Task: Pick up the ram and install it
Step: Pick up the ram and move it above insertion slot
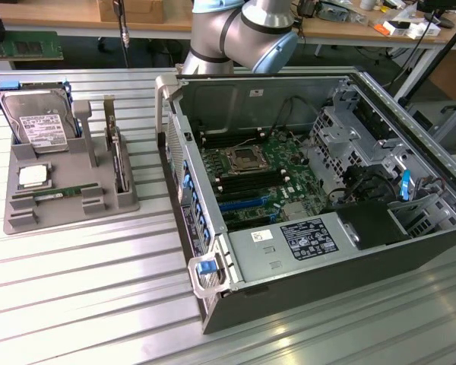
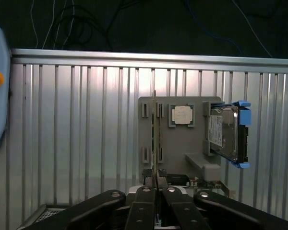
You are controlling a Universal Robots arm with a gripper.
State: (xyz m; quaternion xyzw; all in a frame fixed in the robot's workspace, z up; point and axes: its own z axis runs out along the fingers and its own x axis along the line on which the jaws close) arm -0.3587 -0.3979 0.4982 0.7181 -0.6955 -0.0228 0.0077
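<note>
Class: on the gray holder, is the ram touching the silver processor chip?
Apart. The exterior view shows a strip of bare gray holder between the ram and the processor chip.

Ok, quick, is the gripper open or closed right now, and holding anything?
Gripper: closed, holding nothing; the ram sits in the grey holder.

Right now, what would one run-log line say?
gripper: shut, apart from ram | ram: lying in gray tray | computer case: open

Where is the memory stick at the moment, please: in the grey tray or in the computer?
In the grey tray: the memory stick rests in its holders there, outside the open computer.
</note>
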